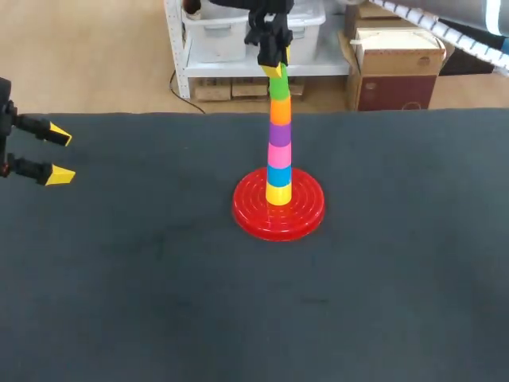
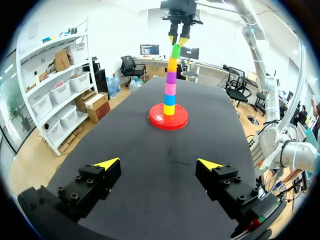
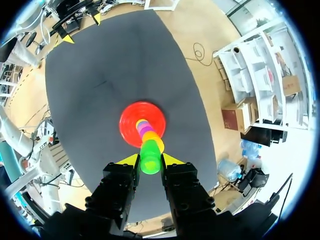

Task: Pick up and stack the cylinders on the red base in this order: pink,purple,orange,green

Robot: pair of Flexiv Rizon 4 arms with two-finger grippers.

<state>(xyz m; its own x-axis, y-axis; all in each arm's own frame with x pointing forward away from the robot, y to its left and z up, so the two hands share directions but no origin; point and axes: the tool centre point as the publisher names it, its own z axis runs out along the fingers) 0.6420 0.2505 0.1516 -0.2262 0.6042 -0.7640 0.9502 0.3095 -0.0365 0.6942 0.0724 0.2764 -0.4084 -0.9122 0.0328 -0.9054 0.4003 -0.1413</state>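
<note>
Right gripper (image 3: 150, 161) first: pinching the green cylinder (image 1: 279, 86) from two sides, pressing both yellow tips against its upper part, pointing the fingers straight down over the tower. Hanging high above the table (image 1: 398, 278), toward its far edge, and reaching in on the right arm (image 1: 445, 28) from the far right corner.

Seeing the green cylinder at the very top of the stack, sitting directly on the orange cylinder (image 1: 281, 111). Going downward from there: meeting the purple cylinder (image 1: 280, 133), then the pink cylinder (image 1: 279, 153), then a blue cylinder (image 1: 279, 173), and lastly a yellow cylinder (image 1: 278, 193) at the bottom. Standing upright as one narrow column in the middle of the red base (image 1: 254, 215), leaning only a little toward the right at the top in the head view. Finding the base itself lying flat on the dark table, near the middle.

Left gripper (image 1: 56, 153) next: spreading its fingers wide apart and gripping nothing. Hovering at the left edge of the table, well apart from the base, and facing the stack from a distance in the left wrist view.
</note>
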